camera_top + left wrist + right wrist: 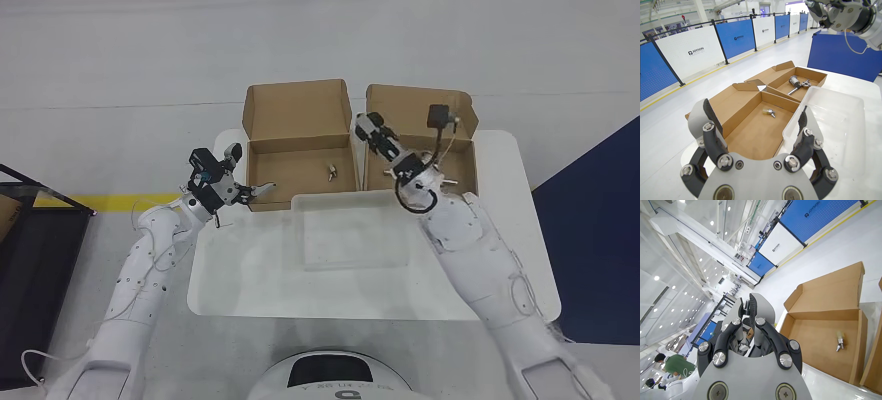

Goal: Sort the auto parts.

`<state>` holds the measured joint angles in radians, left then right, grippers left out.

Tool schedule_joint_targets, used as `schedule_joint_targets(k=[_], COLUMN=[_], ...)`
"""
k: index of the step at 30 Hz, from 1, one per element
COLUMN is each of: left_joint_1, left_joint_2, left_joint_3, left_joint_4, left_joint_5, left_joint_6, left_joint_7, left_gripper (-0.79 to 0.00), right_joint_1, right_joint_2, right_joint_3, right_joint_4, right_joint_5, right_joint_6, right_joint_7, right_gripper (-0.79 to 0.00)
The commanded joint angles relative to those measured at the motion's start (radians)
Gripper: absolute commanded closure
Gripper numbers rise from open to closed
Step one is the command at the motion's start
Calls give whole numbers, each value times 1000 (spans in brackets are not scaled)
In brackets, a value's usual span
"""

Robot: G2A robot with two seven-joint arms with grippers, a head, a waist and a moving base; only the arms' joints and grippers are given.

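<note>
Two open cardboard boxes stand at the back of the white table (240, 285). The left box (300, 150) holds a small metal fitting with a pale cap (769, 112) (840, 341) (330, 172). Inside the right box (455, 165) lie a steel shaft and flanged parts (797, 84). My left gripper (250, 172) (755, 111) hangs open and empty by the left box's near left corner. My right gripper (364, 124) (747, 302) is raised over the gap between the boxes, shut on a small dark threaded part (746, 308).
A clear plastic tray (350, 235) (829, 117) sits in front of the boxes at the table's middle. The box lids lie folded back at the back. A blue panel (600, 200) stands right of the table.
</note>
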<state>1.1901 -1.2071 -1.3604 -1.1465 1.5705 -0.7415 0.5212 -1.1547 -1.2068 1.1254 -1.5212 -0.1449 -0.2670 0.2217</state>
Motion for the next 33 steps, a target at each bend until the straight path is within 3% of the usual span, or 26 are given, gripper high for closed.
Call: schedule_joint_targets(k=[1, 7, 14, 23, 25, 29, 33], left_joint_1=[0, 0, 0, 0, 0, 0, 0], left_joint_2=[0, 0, 0, 0, 0, 0, 0], left_joint_3=[0, 0, 0, 0, 0, 0, 0], left_joint_4=[0, 0, 0, 0, 0, 0, 0], left_joint_5=[0, 0, 0, 0, 0, 0, 0], left_joint_6=[0, 0, 0, 0, 0, 0, 0], left_joint_7=[0, 0, 0, 0, 0, 0, 0], left_gripper=[-785, -785, -785, -785, -785, -785, -785], right_joint_1=[57, 250, 413, 523, 533, 551, 562], right_joint_2=[-7, -70, -171, -289, -307, -334, -349], right_joint_3=[-32, -218, -425, -541, -546, -553, -542], right_joint_4=[59, 256, 450, 708, 741, 798, 827], right_joint_5=[37, 107, 78, 83, 94, 98, 107], right_joint_6=[41, 305, 573, 659, 648, 643, 625], right_joint_7=[115, 261, 197, 74, 63, 57, 62], right_gripper=[0, 0, 0, 0, -49, -277, -416])
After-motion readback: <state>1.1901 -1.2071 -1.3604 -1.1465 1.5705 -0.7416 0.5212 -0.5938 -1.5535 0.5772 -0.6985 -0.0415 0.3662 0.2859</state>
